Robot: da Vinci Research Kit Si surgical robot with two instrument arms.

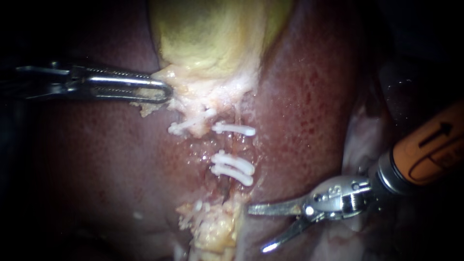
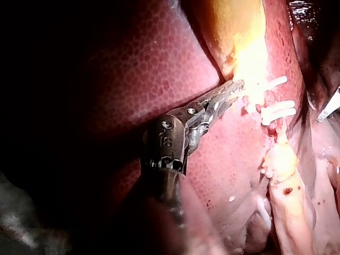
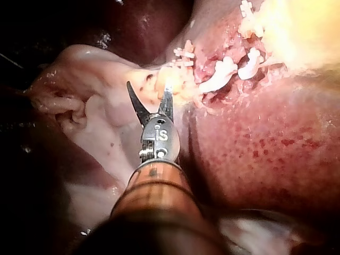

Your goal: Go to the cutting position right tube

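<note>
- Right instrument (image 1: pixel 256 228): claw apart, blades gaping, nothing between them.
- The right tube (image 1: pixel 231 146) lies at 11 o'clock from that claw, its long axis running 12 to 6. Its bare stretch sits between a single clip (image 1: pixel 234 129) and paired clips (image 1: pixel 233 166).
- The right instrument is the nearer one. The paired clips lie on its way, and a fatty lump (image 1: pixel 215 229) sits just beside the claw at 9 o'clock.
- Left instrument (image 1: pixel 162 90): claw clamped on pale tissue (image 1: pixel 188 94) below the gallbladder (image 1: pixel 212 34), at 10 o'clock from the tube.

liver (image 1: pixel 309 106) dark red w/ speckles, gallbladder (image 1: pixel 212 34) yellow-green, clips (image 1: pixel 234 163) white.
</note>
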